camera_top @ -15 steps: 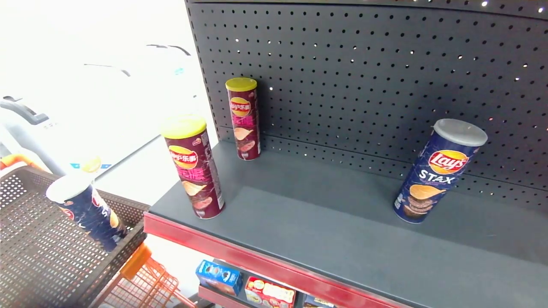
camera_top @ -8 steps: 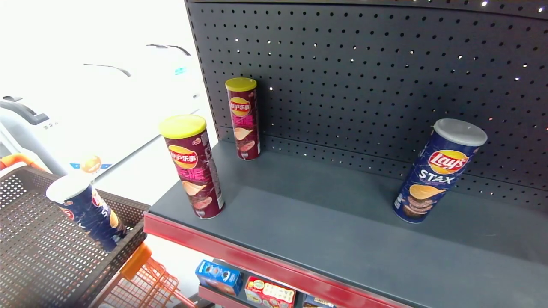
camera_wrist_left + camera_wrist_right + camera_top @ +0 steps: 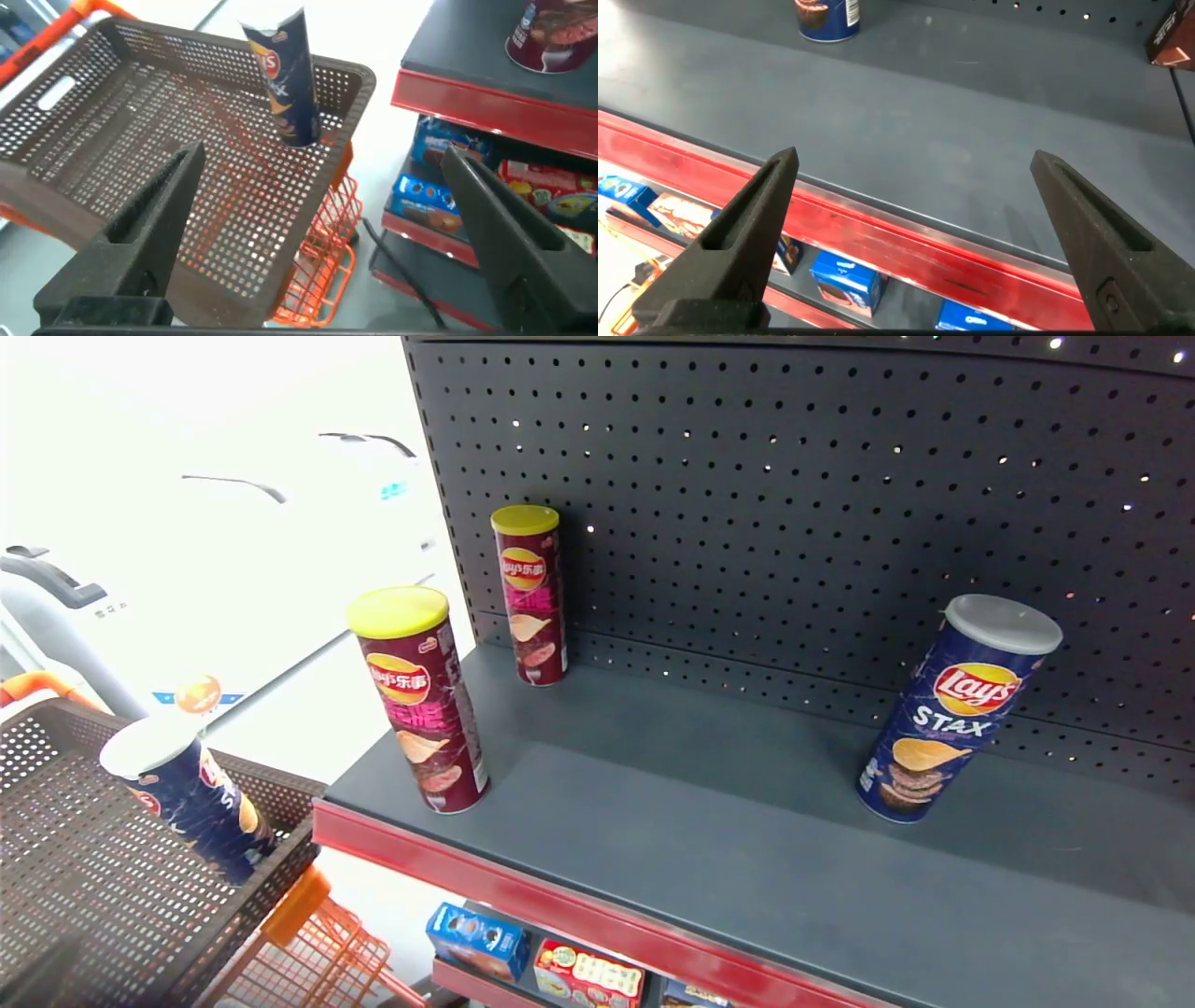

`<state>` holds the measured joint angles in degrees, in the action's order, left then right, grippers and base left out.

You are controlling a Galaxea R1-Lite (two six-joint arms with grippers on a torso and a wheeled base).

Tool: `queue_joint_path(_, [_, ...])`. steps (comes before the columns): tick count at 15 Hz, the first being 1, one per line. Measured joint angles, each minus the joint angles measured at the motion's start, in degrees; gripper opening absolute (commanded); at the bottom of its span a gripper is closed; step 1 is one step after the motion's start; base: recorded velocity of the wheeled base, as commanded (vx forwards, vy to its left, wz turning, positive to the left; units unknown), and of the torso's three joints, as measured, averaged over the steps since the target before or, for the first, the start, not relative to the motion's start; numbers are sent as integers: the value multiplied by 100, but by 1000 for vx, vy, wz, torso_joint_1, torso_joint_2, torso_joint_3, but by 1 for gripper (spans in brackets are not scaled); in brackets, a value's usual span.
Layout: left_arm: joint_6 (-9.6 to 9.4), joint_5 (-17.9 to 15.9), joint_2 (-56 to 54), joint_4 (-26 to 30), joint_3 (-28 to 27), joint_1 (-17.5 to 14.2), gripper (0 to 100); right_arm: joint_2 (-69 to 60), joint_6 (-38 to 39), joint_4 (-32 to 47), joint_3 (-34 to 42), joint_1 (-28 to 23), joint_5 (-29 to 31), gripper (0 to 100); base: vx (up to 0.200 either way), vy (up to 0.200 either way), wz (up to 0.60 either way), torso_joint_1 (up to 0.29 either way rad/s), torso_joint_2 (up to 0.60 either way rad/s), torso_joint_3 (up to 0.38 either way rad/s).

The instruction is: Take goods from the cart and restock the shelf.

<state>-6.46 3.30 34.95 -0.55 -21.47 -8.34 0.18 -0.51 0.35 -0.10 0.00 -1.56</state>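
Note:
A blue chip can (image 3: 191,803) with a white lid stands tilted in the far corner of the brown mesh cart basket (image 3: 75,896). In the left wrist view my left gripper (image 3: 322,159) hangs open above that basket (image 3: 112,140), short of the blue can (image 3: 285,79). On the grey shelf (image 3: 747,859) stand two maroon cans with yellow lids (image 3: 420,700) (image 3: 530,593) and another blue can (image 3: 952,709). My right gripper (image 3: 915,163) is open over the shelf's front edge (image 3: 952,131), with the shelf's blue can (image 3: 827,19) farther back.
A black pegboard (image 3: 794,495) backs the shelf, and a red strip (image 3: 560,910) runs along its front edge. Small boxes (image 3: 476,941) sit on the lower shelf. The middle of the grey shelf between the cans is bare.

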Motion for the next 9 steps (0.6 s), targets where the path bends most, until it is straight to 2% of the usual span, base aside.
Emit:
queue_joint_path(2, [-5, -252, 752, -191, -236, -349, 100, 0, 0, -2, 0, 0, 1, 100, 0, 0, 0, 0, 0, 0])
queue_joint_path(6, [-10, -366, 2100, -1009, -408, -1098, 100, 0, 2, 0, 0, 0, 0, 100, 0, 0, 0, 0, 0, 0])
queue_joint_path(9, [-7, -393, 2792, -1587, -397, -1385, 100, 0, 0, 0, 0, 0, 1, 100, 0, 0, 0, 0, 0, 0])
